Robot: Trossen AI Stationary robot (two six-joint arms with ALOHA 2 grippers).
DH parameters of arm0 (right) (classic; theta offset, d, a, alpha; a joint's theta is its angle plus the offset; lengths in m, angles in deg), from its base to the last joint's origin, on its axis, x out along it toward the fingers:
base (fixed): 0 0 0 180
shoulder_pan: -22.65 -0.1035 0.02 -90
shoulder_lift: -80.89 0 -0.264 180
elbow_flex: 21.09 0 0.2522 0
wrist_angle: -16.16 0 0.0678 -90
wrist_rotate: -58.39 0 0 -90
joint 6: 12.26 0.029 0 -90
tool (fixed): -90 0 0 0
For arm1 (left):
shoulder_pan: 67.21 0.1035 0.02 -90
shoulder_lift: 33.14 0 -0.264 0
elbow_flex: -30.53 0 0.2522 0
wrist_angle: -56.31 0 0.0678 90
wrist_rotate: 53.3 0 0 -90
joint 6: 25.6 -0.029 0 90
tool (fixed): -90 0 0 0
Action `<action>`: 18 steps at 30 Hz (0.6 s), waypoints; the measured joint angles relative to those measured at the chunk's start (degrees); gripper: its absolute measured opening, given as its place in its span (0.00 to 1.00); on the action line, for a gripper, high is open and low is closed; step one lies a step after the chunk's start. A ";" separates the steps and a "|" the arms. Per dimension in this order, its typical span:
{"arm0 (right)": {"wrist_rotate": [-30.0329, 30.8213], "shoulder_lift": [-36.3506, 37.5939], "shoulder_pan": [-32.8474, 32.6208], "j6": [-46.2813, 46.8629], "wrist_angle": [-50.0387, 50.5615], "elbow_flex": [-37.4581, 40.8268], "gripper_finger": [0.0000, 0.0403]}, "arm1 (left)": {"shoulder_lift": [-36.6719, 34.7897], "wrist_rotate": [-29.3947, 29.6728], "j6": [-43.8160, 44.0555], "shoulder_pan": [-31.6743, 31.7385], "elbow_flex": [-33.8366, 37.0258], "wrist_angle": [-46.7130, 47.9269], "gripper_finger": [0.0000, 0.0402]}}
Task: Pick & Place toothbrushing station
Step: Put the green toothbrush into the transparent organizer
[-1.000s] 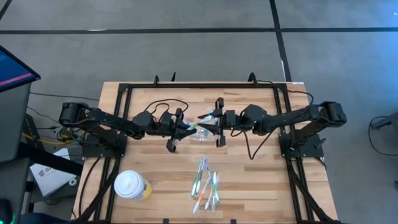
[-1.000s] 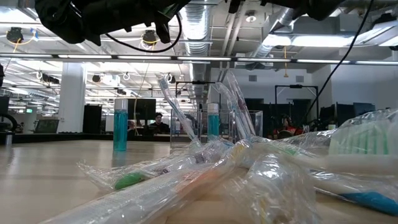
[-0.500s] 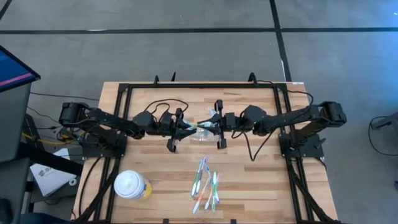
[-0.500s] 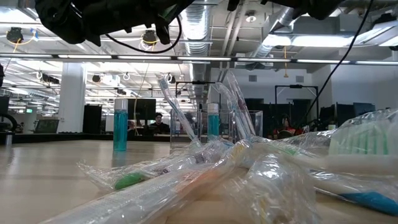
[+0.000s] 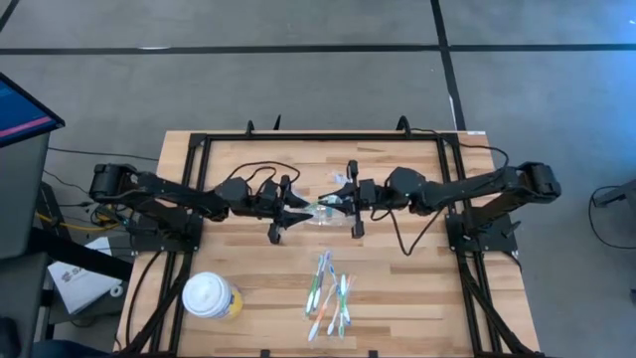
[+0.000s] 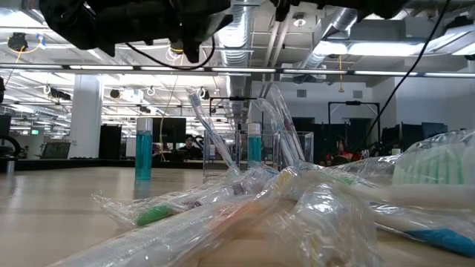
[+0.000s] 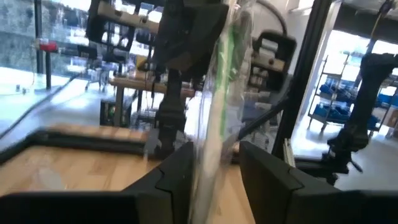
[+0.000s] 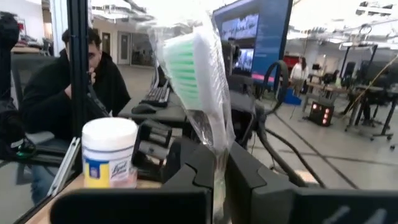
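Note:
A toothbrush in a clear wrapper (image 5: 323,205), with green bristles (image 8: 186,65), hangs in the air between my two grippers over the table's middle. My right gripper (image 5: 341,203) is shut on it. My left gripper (image 7: 216,168) is open, one finger on each side of the wrapper (image 7: 217,93); whether they touch it I cannot tell. The toothbrushing station (image 6: 297,148), a clear holder, stands on the table just below the grippers (image 5: 320,217). My right gripper pinches the wrapped toothbrush between its two fingers, on the wrapper just below the bristle end (image 8: 216,146). The fingers come level from the table's right side. The toothbrush is lifted clear of the table, and its bristle end sticks out beyond the fingertips.
Several more wrapped toothbrushes (image 5: 328,293) lie on the near middle of the table. A white-lidded yellow cup (image 5: 209,295) stands at the near left. A black frame (image 5: 199,139) runs round the table's edge. A person (image 8: 81,74) sits beyond the left side.
My right gripper has shut on the wrapped toothbrush and my left gripper has opened around it. Both grippers have stayed in place over the table's middle and tipped slightly downward. The toothbrush stays in the air between them.

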State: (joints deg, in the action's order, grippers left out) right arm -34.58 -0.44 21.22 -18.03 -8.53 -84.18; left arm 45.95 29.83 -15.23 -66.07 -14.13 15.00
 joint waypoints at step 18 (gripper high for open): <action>6.29 7.11 0.00 3.58 23.55 1.13 0.01 | -4.96 -0.03 0.57 -0.71 4.42 0.86 0.28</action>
State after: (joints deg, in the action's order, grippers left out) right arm -28.29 6.66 21.22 -14.45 15.02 -83.06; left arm 40.99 29.80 -14.66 -66.78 -9.71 15.86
